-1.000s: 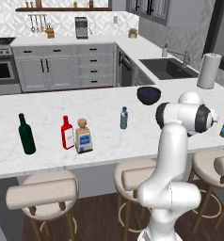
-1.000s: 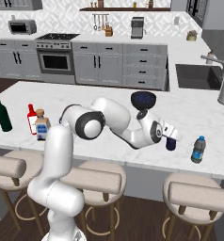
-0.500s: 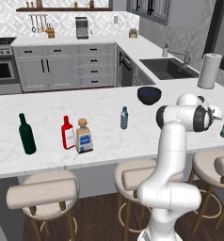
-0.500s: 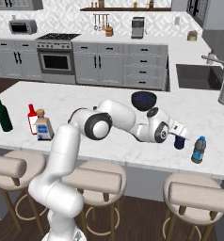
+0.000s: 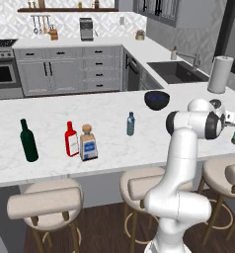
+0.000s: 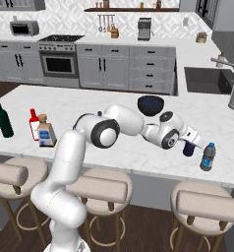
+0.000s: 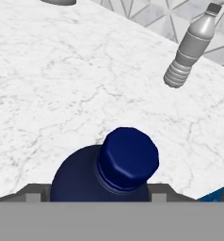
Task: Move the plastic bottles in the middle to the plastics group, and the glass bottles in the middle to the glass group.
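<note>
1. I have the gripper (image 6: 190,143) out by the right end of the counter (image 5: 50,111), close to its front edge. My hand view looks straight down on the dark navy bottle (image 7: 109,174) between the fingers.
2. Grip state: the bottle sits between the jaws, but I cannot tell whether the pads are pressing on it or standing just off it. I also can't say whether its base is on the marble or just above it.
3. The blue bottle with the label band (image 6: 208,156) stands just beside it on the right, which is the plastics group.
4. Risks, as I judge them: if I let go while it is tilted or off the surface, the squat bottle could topple toward the front edge. Pulling away sideways could knock the neighbour over.
5. The slim pale bottle (image 5: 131,123) waits mid-counter; the amber corked one stands just beside the red bottle (image 5: 71,140), with the green wine bottle (image 5: 28,141) farther left.
</note>
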Motion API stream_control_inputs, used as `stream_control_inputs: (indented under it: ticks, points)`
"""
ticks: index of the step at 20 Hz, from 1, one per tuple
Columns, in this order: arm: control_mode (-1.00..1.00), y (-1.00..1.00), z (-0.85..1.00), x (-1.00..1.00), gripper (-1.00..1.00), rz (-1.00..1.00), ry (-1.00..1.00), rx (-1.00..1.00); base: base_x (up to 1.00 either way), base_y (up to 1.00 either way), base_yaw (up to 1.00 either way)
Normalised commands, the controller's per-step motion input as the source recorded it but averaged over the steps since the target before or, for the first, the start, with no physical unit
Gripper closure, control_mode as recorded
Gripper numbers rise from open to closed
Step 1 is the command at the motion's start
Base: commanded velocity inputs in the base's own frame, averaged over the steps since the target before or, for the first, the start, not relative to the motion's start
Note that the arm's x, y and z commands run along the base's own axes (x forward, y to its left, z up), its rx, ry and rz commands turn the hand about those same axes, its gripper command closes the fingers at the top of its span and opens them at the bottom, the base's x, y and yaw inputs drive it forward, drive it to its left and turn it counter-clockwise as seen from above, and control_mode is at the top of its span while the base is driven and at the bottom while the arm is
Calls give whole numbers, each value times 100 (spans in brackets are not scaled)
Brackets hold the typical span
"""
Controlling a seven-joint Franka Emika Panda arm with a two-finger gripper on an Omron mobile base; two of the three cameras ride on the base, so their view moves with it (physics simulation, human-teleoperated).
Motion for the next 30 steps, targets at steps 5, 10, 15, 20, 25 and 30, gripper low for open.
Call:
stream_control_inputs:
  ticks: [5,10,15,20,25,30]
  points:
    - [-100,8,-43,-5,-100,0,0,0,0,0,0]
    - [-100,2,-19,2,-100,0,0,0,0,0,0]
    - [-100,0,-9,-2,-100,0,0,0,0,0,0]
    - [-100,0,-3,0,-100,0,0,0,0,0,0]
    - [-100,1,-1,-1,-100,0,0,0,0,0,0]
    - [-100,12,0,-15,-100,0,0,0,0,0,0]
